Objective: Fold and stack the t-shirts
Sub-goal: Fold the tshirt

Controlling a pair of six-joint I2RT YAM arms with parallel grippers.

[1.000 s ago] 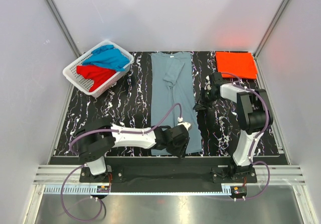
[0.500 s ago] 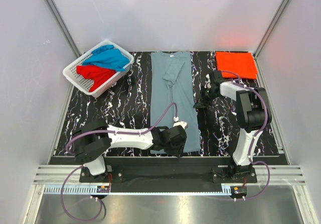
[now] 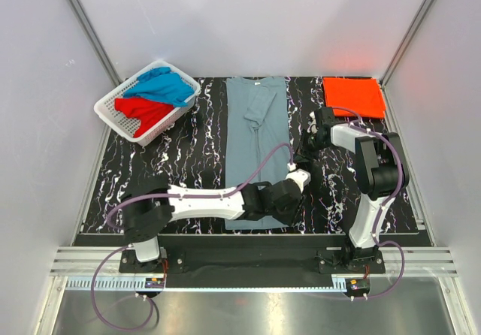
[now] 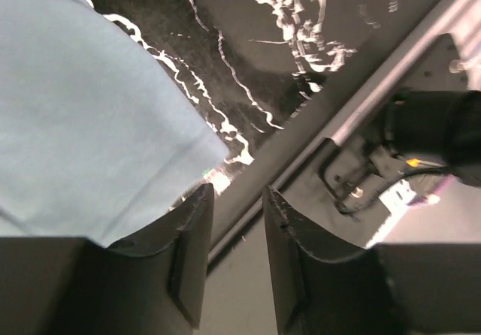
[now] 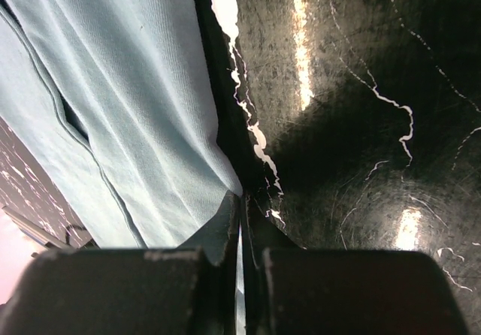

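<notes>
The dull grey-blue cotton t-shirt (image 3: pixel 255 132) lay as a long, narrow strip down the middle of the glossy black white-veined table (image 3: pixel 195 162), collar at 12 o'clock, hem at 6. My left gripper (image 4: pixel 237 198) stood apart and empty at its 5 o'clock hem corner, with the cloth just beside one finger rather than between the two. Closing there could have pinched only bare table, or caught the top layer and peeled the fold open. My right gripper (image 5: pixel 240 200) was pressed together at the shirt's 3 o'clock edge; I could not tell whether it held any of the fine ribbed knit. A pull from there could have skewed the limp strip. The flat orange-red folded t-shirt (image 3: pixel 353 96) waited at 1 o'clock.
</notes>
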